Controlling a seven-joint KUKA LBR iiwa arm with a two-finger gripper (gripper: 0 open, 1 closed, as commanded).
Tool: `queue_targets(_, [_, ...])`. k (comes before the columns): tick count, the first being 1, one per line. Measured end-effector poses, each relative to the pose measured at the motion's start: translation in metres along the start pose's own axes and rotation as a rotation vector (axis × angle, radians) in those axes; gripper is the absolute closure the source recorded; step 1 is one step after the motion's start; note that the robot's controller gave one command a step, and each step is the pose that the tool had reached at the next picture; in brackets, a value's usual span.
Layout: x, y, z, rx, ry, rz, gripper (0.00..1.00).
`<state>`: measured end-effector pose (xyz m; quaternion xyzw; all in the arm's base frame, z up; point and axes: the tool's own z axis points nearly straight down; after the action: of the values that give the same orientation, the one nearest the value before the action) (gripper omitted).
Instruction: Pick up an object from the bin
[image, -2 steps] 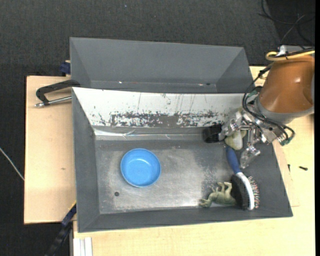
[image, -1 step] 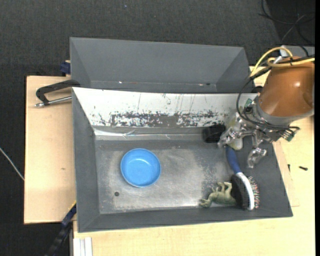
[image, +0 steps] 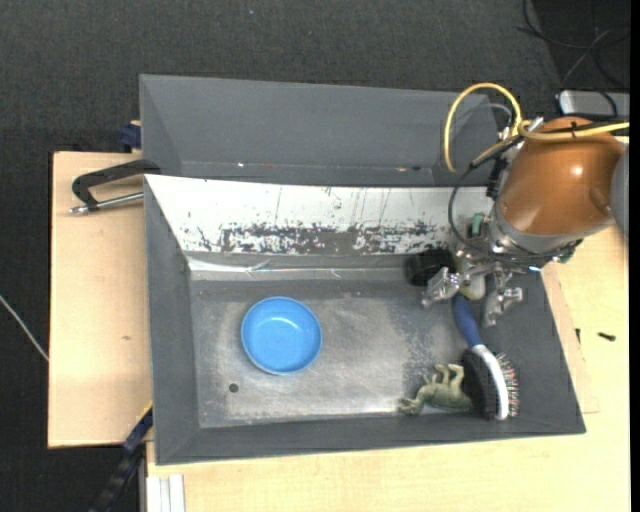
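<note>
**Fig. 1. Arm poised over a brush handle at the bin's right end**

Ref. landmark: blue bowl (image: 282, 336), upright on the floor of the grey bin (image: 170, 330), left of ctr. All positions are given rel. to this bowl, w/ right and left as seen in the view.

(a) Nearest the viewer, well to the bowl's right and slightly fwd of it: a green toy reptile (image: 438, 390), lying by the bin's front right corner.

(b) Just beyond the reptile on the side away from the bowl: a hairbrush (image: 487, 375) w/ a black head, pale red-tipped bristles and a blue handle. The head lies just beside the reptile; contact btw. the two cannot be judged. The handle runs from the head away from the viewer and ends approx. level w/ the bowl's far rim.

(c) End effector (image: 470, 290): far to the bowl's right, level w/ its far rim, directly over the far end of the blue handle. Open or closed cannot be told, and neither can contact w/ the handle.

(d) Farther back than the bowl and well to its right: a small black object (image: 425, 266) at the foot of the scratched back wall (image: 300, 215), just beside the end effector on the bowl's side.

(e) Farthest, beyond the back right rim: the arm's orange cover (image: 558, 185), w/ a yellow cable (image: 482, 110) looped above it.
</note>
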<state>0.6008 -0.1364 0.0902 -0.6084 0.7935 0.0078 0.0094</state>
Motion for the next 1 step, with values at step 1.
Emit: queue_targets(1, [0.0137, -0.0015, 0.0014, 0.003, 0.021, 0.006, 1.0])
